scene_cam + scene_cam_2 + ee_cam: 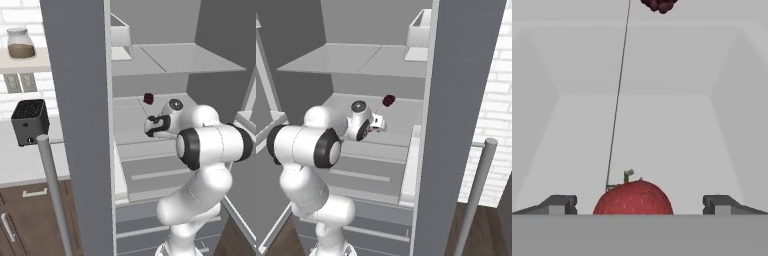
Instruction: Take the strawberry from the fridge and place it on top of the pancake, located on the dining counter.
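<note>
— Reaching into the fridge (220,30), was it?

— Yes. The gripper (639,204) was on the middle shelf (131,119), fingers (559,204) spread wide, holding nothing, with the strawberry (633,197) sitting between them. I'd say it was lined up that way so the jaws could shut on the berry.

— And the berry itself?

— Small, round, bright red, speckled with seeds, a little green stem on top. It rested on the shelf. A darker maroon lump (148,98) lay further back, well apart.
</note>
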Available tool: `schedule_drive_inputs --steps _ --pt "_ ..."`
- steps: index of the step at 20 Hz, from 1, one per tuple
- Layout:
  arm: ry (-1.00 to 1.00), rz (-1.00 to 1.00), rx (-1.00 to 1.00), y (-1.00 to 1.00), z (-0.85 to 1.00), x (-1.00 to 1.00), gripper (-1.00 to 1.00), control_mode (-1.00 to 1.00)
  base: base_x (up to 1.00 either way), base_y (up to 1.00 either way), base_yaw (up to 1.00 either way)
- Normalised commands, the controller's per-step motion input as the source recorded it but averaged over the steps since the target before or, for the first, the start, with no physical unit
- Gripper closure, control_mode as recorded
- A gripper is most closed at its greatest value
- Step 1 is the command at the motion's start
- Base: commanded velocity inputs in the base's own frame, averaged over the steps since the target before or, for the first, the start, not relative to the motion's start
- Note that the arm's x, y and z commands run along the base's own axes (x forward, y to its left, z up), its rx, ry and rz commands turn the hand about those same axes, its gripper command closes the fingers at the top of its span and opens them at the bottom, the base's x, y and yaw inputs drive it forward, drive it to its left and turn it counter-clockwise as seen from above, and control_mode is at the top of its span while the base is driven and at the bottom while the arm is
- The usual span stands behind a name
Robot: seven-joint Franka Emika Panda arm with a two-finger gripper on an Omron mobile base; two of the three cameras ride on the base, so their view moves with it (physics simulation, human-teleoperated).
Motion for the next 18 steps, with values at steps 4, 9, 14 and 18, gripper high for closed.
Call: schedule_drive_inputs --steps 4,9,14,18 --pt "0.00 0.00 0.00 0.04 -0.12 0.14 1.00 -1.00 0.00 0.00 0.00" --pt "0.04 -0.02 -0.01 0.07 -0.28 0.00 1.00 -1.00 0.00 0.00 0.00" --pt "0.00 -0.03 -0.01 0.06 -0.13 -0.23 1.00 -1.00 0.00 0.00 0.00" --pt "-0.13 0.00 0.00 -0.04 0.63 -0.96 1.00 -1.00 0.00 0.00 0.00"
